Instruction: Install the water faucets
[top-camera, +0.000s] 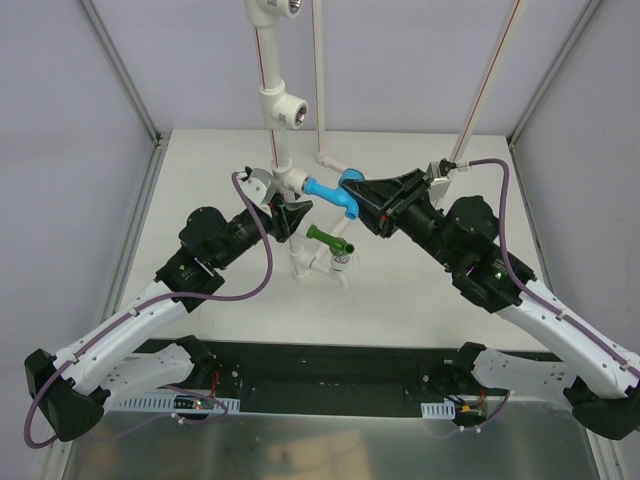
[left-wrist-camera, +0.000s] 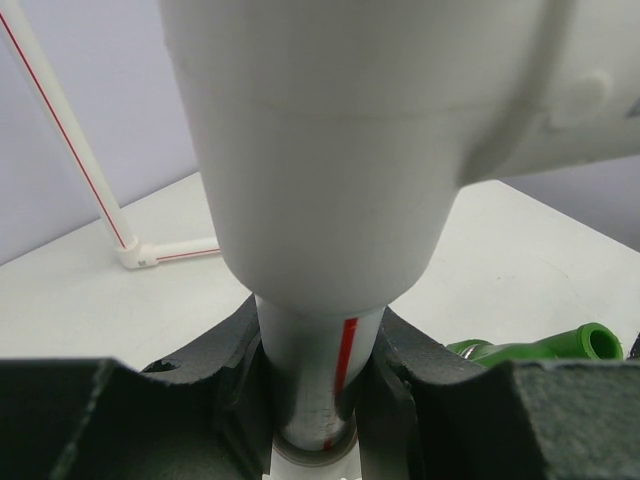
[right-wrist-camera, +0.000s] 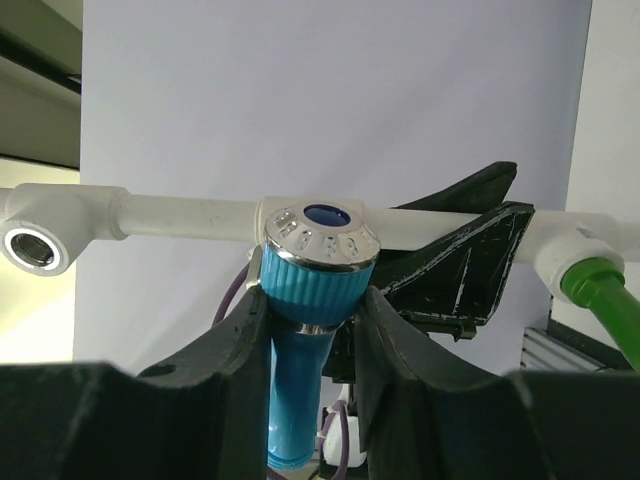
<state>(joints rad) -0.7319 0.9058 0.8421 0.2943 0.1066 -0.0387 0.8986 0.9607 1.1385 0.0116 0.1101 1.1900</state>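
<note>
The light blue water faucet (top-camera: 328, 194) sticks sideways out of a white tee (top-camera: 294, 182) on the upright white pipe frame. My right gripper (top-camera: 358, 196) is shut on it. In the right wrist view both fingers press the ribbed blue knob under the faucet's shiny silver top (right-wrist-camera: 316, 262). The dark green water faucet (top-camera: 331, 241) sits in a lower tee near the table, and its end shows at the edge of both wrist views (right-wrist-camera: 600, 296) (left-wrist-camera: 562, 346). My left gripper (top-camera: 283, 216) is shut on the red-striped white pipe (left-wrist-camera: 322, 362) just below the tee.
The pipe frame rises behind, with an open threaded tee socket (top-camera: 297, 112) higher up and another (right-wrist-camera: 34, 247) in the right wrist view. A thin white red-striped rod (top-camera: 487, 82) leans at the back right. Another rod with a foot (left-wrist-camera: 140, 255) stands behind.
</note>
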